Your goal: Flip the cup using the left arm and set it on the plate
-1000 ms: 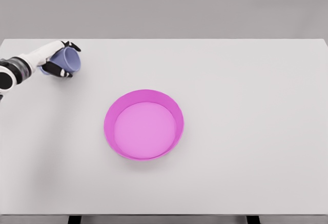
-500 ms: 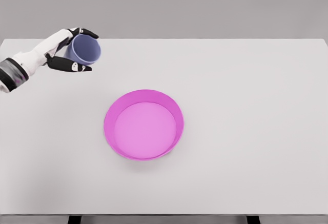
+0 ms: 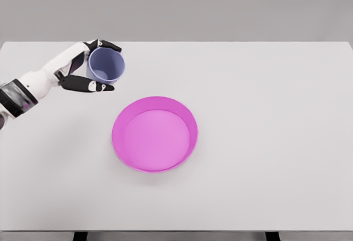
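A lilac-blue cup (image 3: 106,65) is held above the table with its mouth turned up towards the camera. My left hand (image 3: 95,65) is shut on it, dark fingertips (image 3: 110,46) over the far rim and the thumb below it. The arm comes in from the left edge. The magenta plate (image 3: 189,121), a shallow round dish, lies near the table's middle, down and to the right of the cup. The cup hangs just beyond the plate's upper left rim, apart from it. No right arm shows.
The white table (image 3: 265,97) spans the whole view, with its front edge near the bottom. A grey wall stands behind it.
The left hand has carried the cup rightwards and a little nearer, towards the plate. The cup has turned from lying sideways to mouth-up.
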`<state>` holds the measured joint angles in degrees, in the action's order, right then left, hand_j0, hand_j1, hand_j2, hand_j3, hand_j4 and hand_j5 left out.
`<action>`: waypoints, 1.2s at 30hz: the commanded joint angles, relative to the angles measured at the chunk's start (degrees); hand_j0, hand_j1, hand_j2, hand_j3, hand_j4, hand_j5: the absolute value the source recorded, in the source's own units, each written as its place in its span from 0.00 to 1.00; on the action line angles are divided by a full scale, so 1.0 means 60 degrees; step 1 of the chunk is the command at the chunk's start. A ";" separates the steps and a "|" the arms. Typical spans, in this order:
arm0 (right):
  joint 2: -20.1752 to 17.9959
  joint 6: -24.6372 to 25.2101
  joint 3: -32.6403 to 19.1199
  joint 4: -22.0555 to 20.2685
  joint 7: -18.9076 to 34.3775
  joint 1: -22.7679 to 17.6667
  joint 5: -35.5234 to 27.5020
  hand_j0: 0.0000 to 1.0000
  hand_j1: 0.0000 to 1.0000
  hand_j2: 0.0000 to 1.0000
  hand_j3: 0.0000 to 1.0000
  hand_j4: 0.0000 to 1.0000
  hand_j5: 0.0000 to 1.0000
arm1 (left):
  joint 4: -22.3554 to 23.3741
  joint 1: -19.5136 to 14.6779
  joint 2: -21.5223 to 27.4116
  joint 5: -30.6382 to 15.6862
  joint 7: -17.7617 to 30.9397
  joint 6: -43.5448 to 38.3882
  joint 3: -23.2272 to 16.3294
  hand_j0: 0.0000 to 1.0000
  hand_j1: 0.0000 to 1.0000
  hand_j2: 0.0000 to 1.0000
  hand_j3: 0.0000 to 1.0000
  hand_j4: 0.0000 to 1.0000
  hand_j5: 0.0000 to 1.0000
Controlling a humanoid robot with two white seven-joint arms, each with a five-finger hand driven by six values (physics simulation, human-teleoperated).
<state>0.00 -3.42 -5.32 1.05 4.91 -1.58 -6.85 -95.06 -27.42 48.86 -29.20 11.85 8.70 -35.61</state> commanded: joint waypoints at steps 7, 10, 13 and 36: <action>0.0000 0.0000 -0.0007 0.0001 0.0002 0.0000 0.0000 1.00 1.00 1.00 1.00 1.00 1.00 | -0.0811 0.0600 -0.0116 -0.0495 -0.0012 0.0000 0.0954 0.69 0.69 0.69 0.69 0.69 0.69; 0.0000 0.0000 0.0007 0.0001 0.0002 0.0000 0.0000 1.00 1.00 1.00 1.00 1.00 1.00 | -0.1163 0.1187 -0.0146 -0.0539 -0.0012 -0.0015 0.1394 0.69 0.69 0.69 0.69 0.69 0.69; 0.0000 0.0000 0.0007 0.0001 0.0002 0.0000 0.0000 1.00 1.00 1.00 1.00 1.00 1.00 | -0.1353 0.1494 -0.0307 -0.0832 -0.0012 0.0000 0.1614 0.70 0.70 0.70 0.70 0.70 0.70; 0.0000 0.0000 0.0007 0.0001 0.0002 0.0000 0.0000 1.00 1.00 1.00 1.00 1.00 1.00 | -0.1353 0.2915 -0.1391 -0.1140 0.0032 0.1143 0.1351 0.71 0.71 0.71 0.71 0.71 0.71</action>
<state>0.00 -3.43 -5.32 1.05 4.91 -1.58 -6.85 -103.15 -9.84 41.34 -35.83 12.08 15.19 -27.03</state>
